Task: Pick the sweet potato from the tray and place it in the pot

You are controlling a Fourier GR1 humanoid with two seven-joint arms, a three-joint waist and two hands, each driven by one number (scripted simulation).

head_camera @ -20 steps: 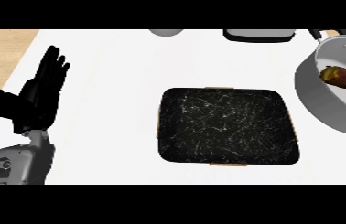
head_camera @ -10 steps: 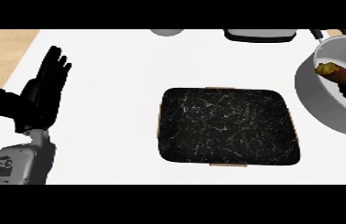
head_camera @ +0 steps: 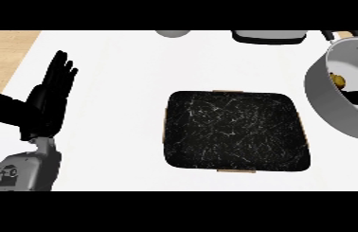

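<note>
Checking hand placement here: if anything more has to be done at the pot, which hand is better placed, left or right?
Probably the right, though it is mostly out of view. The pot, holding the sweet potato, sits at the right edge; the left hand rests open at the far left, beyond the tray.

Pretty clearly a kitchen: white counter with a strip of wood-tone surface at its left edge, a grey metal pot at the right side, a black speckled tray mid-counter, plus bits of grey kitchenware along the back edge.
</note>
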